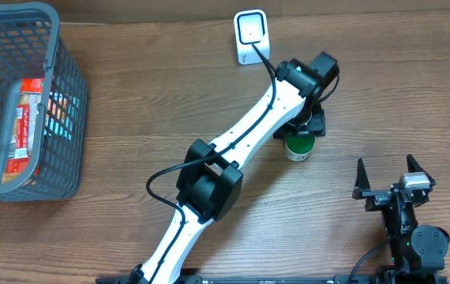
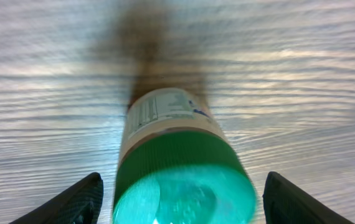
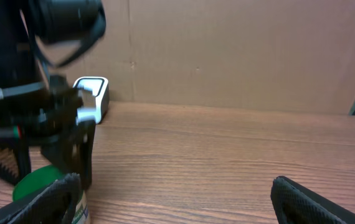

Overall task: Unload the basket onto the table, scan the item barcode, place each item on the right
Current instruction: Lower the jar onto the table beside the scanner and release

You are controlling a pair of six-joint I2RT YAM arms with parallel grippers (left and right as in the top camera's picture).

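Two end effectors show on my feeds, and neither is grasping anything. The left end effector [image 2: 184, 179] hangs over the bottle [image 1: 298, 147], released. On its wrist feed I see bare tabletop [image 1: 130, 102] between each finger and the bottle's sides, with one finger [image 2: 71, 202] at 8 o'clock of the green cap [image 2: 187, 193] and the other at 4 o'clock. The bottle stands upright, cap up, with a white label [image 2: 159, 112] below the cap whose print is too blurred to read. From overhead, the bottle sits at 3 o'clock of the frame's middle and at 5 o'clock from the scanner [image 1: 250, 35], apart from it. The scanner stands at 12 o'clock. The right end effector [image 1: 385, 167] rests at 4 o'clock, jaws spread wide, well apart from the bottle. A grey basket [image 1: 71, 142] at 10 o'clock holds red and orange packs [image 1: 24, 126].
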